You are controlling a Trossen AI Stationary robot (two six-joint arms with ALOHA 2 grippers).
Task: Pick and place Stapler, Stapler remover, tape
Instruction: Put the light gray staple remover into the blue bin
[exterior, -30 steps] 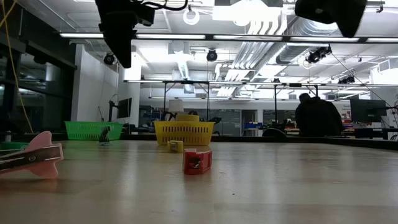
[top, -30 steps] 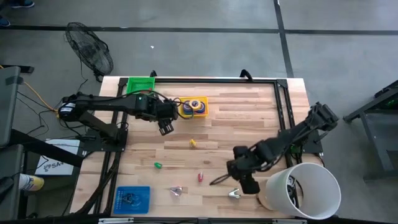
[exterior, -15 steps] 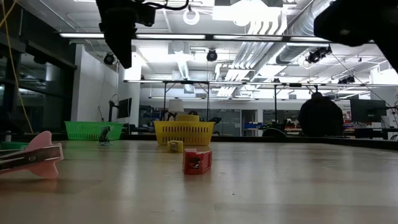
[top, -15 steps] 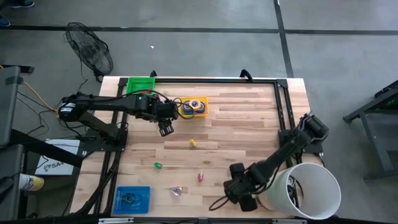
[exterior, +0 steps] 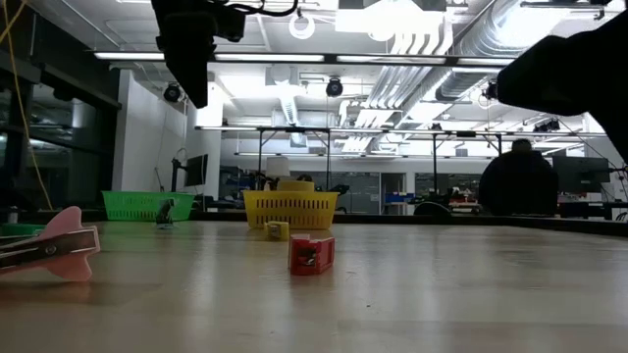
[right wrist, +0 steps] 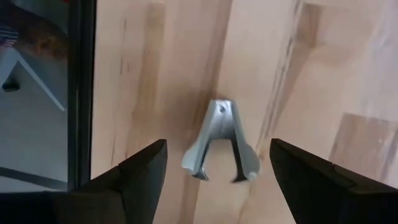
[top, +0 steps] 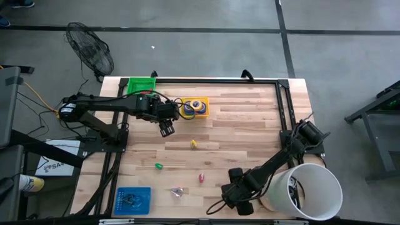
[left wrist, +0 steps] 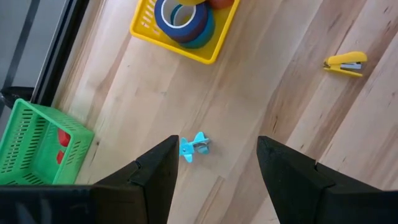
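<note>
Right pincer [top: 236, 201] has moved to the worktop's near edge, open and empty above the silver staple remover [right wrist: 221, 142]; pickup looks imminent. Left pincer [top: 165, 129] hangs open, unchanged.

1. Table [top: 250, 119]: pale wood planks, light and tan streaks.
2. Basket [left wrist: 205, 53]: yellow lattice; tape [left wrist: 183, 18] rolls inside, blue and dark blue.
3. Second basket [left wrist: 31, 149]: green lattice, red piece within.
4. Stapler [left wrist: 346, 63]: yellow.
5. Stapler remover [right wrist: 221, 143]: silver-grey.
6. Second remover [left wrist: 194, 147]: light blue.
7. Bin [top: 309, 190]: white.
8. Tray [top: 132, 200]: blue.
9. Small pieces: green [top: 159, 165], red [top: 200, 177].
</note>
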